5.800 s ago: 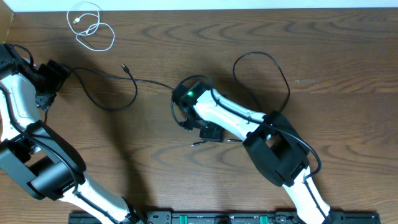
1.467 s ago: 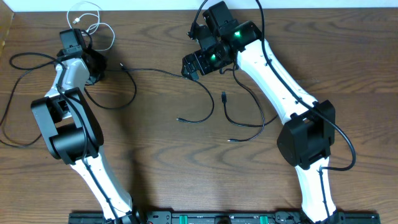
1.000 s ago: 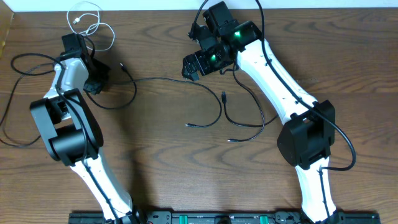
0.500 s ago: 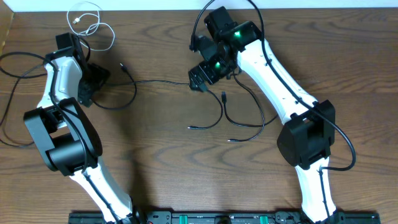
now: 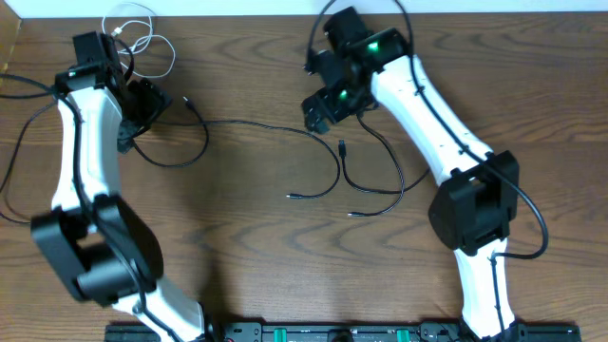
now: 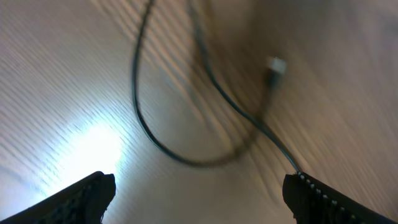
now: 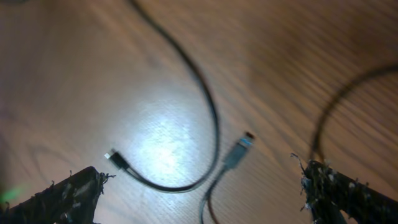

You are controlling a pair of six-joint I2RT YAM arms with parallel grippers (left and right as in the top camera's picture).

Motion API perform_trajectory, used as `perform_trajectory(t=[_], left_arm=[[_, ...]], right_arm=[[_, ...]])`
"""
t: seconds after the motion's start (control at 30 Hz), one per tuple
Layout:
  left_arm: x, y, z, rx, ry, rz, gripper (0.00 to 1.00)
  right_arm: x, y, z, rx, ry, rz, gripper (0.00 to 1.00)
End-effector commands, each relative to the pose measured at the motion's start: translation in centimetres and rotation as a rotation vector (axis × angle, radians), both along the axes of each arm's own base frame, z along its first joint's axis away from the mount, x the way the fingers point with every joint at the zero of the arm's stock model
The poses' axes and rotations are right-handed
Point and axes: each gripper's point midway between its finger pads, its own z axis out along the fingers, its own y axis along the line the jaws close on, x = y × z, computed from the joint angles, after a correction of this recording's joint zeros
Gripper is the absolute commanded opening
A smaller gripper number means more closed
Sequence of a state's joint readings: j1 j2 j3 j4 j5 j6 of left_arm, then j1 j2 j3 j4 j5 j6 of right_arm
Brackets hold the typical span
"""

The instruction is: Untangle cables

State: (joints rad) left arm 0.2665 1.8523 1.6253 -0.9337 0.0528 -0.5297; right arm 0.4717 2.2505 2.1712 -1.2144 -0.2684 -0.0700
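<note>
A short white cable lies coiled at the far left of the table. A long black cable runs from a loop under the left arm across to a plug end; it shows in the left wrist view and the right wrist view. A second black cable curls below the right gripper, its plug between the right fingers' view. My left gripper is open and empty above the loop. My right gripper is open and empty above the cables.
Thicker black arm cords hang left of the left arm and above the right arm. The wooden table stretches bare toward the front edge, where a black rail sits.
The right gripper let go of the long black cable, which dropped flat on the table, and moved up and toward the far edge. The left arm swung right, its gripper staying over the loop.
</note>
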Motion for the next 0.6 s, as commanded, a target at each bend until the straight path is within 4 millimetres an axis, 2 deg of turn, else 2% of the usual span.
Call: perform_trajectory(t=[0.0, 0.07, 0.1, 0.17, 0.2, 0.27, 0.37, 0.57], left_arm=[[-0.6, -5.1, 2.7, -0.087, -0.047, -0.190, 0.91], [-0.9, -8.3, 2.7, -0.139, -0.038, -0.321, 0.91], [-1.4, -10.6, 2.3, -0.166, -0.009, -0.408, 0.91], [-2.2, -13.2, 1.4, -0.174, 0.040, -0.493, 0.91], [-2.9, -15.6, 0.4, -0.180, 0.073, -0.551, 0.91], [-3.5, -18.3, -0.5, -0.183, 0.094, -0.618, 0.91], [-4.5, -22.0, -1.7, -0.168, 0.118, -0.720, 0.91], [-6.3, -26.5, -4.3, -0.020, 0.171, -0.908, 0.91]], right_arm=[[1.9, -3.5, 0.1, 0.000, 0.044, -0.221, 0.99], [2.7, -5.2, 0.1, 0.008, 0.066, -0.312, 0.99], [3.2, -6.6, 0.1, 0.011, 0.085, -0.376, 0.99], [3.4, -8.3, 0.0, 0.007, 0.108, -0.432, 0.99], [3.5, -10.0, -0.2, -0.003, 0.130, -0.467, 0.99], [3.4, -11.5, -0.3, -0.012, 0.150, -0.498, 0.99], [3.1, -13.6, -0.5, -0.027, 0.187, -0.539, 0.99], [2.3, -16.0, -0.7, -0.047, 0.239, -0.588, 0.99]])
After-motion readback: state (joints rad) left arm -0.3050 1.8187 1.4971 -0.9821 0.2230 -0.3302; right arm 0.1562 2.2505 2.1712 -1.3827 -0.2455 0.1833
